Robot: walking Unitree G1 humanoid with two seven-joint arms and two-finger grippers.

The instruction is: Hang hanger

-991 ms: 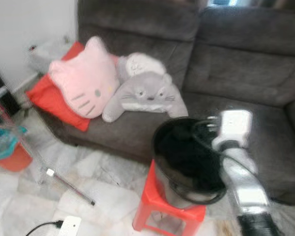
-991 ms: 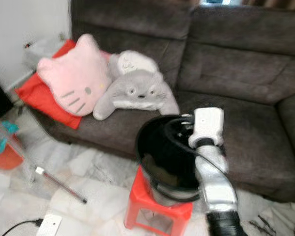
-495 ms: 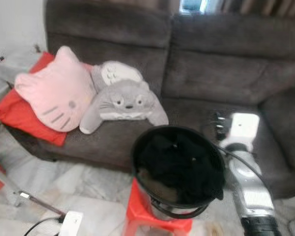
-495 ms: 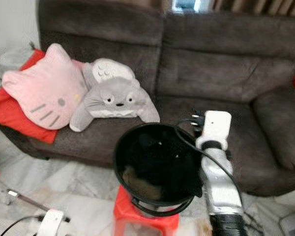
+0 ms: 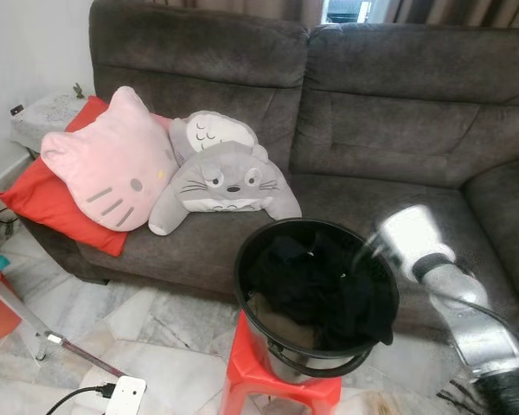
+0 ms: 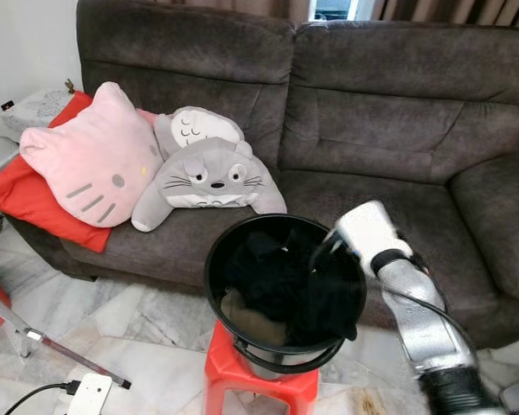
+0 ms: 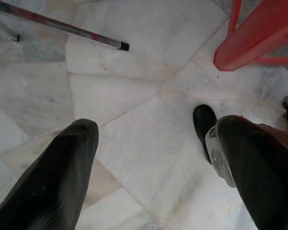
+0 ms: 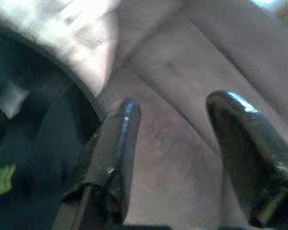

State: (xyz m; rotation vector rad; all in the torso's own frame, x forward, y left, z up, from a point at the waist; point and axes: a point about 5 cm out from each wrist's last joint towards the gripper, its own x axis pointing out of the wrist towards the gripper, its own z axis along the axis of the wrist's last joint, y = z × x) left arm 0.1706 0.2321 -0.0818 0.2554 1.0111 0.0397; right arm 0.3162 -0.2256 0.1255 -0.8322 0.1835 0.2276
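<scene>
Right of centre in the head views, your right gripper (image 8: 173, 143) hangs with fingers spread, empty, over the black bucket's (image 6: 233, 346) right rim. No hanger can be made out among the dark clothes (image 6: 281, 281), lower left of it. Left gripper (image 7: 149, 158) idles spread above the floor (image 7: 134, 62).

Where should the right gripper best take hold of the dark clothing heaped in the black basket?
Probably from above: the dark clothing sits inside the black basket, walled by its rim. Pinch the raised fold near the right gripper, whose fingers are open at the rim.
</scene>
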